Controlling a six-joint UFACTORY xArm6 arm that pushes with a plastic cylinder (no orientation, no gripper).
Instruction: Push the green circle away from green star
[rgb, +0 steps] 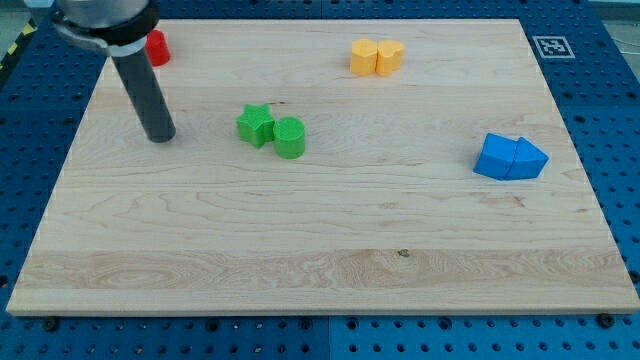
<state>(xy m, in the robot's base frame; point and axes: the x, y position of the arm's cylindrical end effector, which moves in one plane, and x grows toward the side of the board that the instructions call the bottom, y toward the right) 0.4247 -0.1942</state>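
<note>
Not started yet, by the look of it. Green circle (289, 137) sitting right next to green star (256, 125), touching it on the star's right side, a bit nearer. Both a little left of the middle of the wooden surface (320, 260), in the far half. My tip (160, 136) down on the surface well to the left of the star, touching no block. No pincer on this arm at all, just a dark rod, so nothing to open or close. Star between my tip and the circle, so a push straight from here likely to hit the star first. Probably best to go round and get in between, or push the circle from the side. Other blocks well apart: red block (156, 47) far left behind the rod, two yellow blocks (377, 57) far in the middle, two blue blocks (511, 157) at the right. All of the push still left to do.
</note>
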